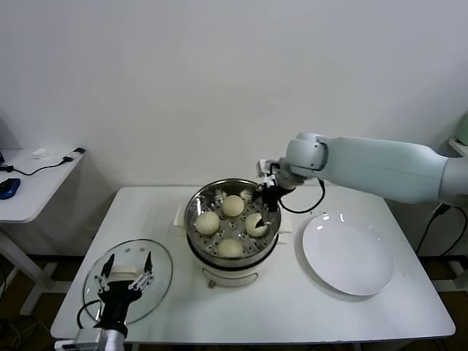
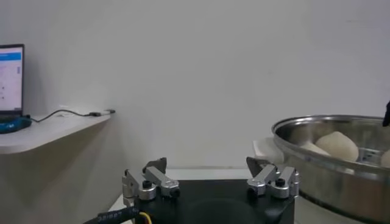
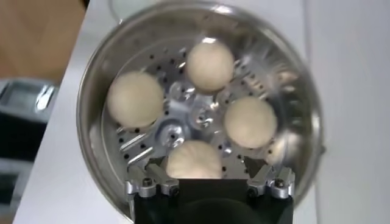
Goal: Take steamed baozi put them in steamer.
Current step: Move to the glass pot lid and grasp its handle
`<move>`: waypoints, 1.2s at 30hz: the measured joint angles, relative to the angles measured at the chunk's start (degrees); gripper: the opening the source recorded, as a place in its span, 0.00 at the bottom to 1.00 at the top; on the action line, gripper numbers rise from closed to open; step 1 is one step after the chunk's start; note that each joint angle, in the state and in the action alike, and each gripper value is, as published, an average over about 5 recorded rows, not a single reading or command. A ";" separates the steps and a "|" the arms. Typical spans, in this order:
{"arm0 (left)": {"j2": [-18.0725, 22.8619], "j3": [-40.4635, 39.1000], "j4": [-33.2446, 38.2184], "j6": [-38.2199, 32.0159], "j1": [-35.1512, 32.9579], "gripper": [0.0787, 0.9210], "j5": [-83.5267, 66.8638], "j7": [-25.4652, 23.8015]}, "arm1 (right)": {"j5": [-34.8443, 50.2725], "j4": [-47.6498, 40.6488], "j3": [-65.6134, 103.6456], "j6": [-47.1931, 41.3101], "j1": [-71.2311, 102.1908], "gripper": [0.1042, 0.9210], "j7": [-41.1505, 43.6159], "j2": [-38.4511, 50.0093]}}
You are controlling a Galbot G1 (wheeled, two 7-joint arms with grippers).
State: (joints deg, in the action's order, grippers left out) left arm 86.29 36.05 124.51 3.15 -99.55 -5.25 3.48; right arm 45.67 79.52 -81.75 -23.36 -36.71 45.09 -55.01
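The steamer point(image 1: 196, 210) is a shiny steel basket on a white pot base at the table's middle. Several cream-white baozi lie on its perforated floor point(image 3: 183, 109). My right gripper point(image 1: 262, 210) hangs over the basket's right side, open, its fingers either side of one baozi point(image 3: 194, 159) without gripping it. That baozi point(image 1: 256, 225) rests on the floor. The other baozi point(image 3: 210, 66) lie apart from the gripper. My left gripper point(image 1: 126, 272) is open and empty at the table's front left, above the glass lid. In the left wrist view it point(image 2: 207, 164) faces the wall, with the steamer's rim point(image 2: 329, 131) off to the right.
A round glass lid point(image 1: 157, 281) with a white handle lies front left under my left gripper. A flat white plate point(image 1: 349, 252) lies bare to the steamer's right. A side desk point(image 1: 33, 186) with cables stands at the far left. A wall is behind the table.
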 measured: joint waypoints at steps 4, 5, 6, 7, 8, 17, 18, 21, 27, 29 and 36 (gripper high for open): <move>-0.29 0.05 0.05 0.22 0.32 0.88 -1.43 0.96 | 1.70 -0.41 7.45 0.87 3.08 0.88 -4.44 4.22; -0.39 0.07 0.08 0.24 0.41 0.88 -1.72 1.20 | 1.87 -0.38 9.78 1.28 4.25 0.88 -6.09 5.39; -0.50 0.10 0.11 0.27 0.50 0.88 -1.96 1.43 | 1.92 -0.27 12.29 1.75 5.61 0.88 -7.85 6.60; -0.63 0.14 0.14 0.28 0.59 0.88 -2.15 1.65 | 1.86 -0.10 14.90 2.23 7.10 0.88 -9.63 7.81; -0.76 0.20 0.16 0.28 0.69 0.88 -2.30 1.84 | 1.68 0.13 17.74 2.74 8.84 0.88 -11.50 9.07; -2.61 0.94 -1.48 -0.78 2.11 0.88 -2.72 2.76 | -3.82 4.65 49.19 8.58 35.14 0.88 -28.09 18.74; -2.89 0.91 -1.72 -0.97 2.27 0.88 -2.70 2.77 | -4.60 5.45 53.04 9.15 38.99 0.88 -29.54 19.20; -3.59 0.73 -2.46 -1.58 2.76 0.88 -2.41 2.84 | -6.91 7.98 64.57 10.85 50.46 0.88 -32.84 19.55; -4.30 0.14 -4.13 -3.08 3.27 0.88 -0.52 3.23 | -11.54 12.11 87.42 15.31 73.45 0.88 -36.07 15.09; -4.39 -0.12 -4.70 -3.69 3.25 0.88 0.35 3.48 | -12.62 12.86 94.15 17.33 81.01 0.88 -36.65 12.58; -5.17 -0.47 -6.45 -6.26 2.81 0.88 3.51 4.64 | -14.82 13.93 109.56 25.06 104.62 0.88 -37.36 3.27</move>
State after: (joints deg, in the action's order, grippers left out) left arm 81.12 35.59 118.06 -3.11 -96.74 -1.74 8.12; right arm 30.86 93.46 27.80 1.70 67.91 7.72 -51.74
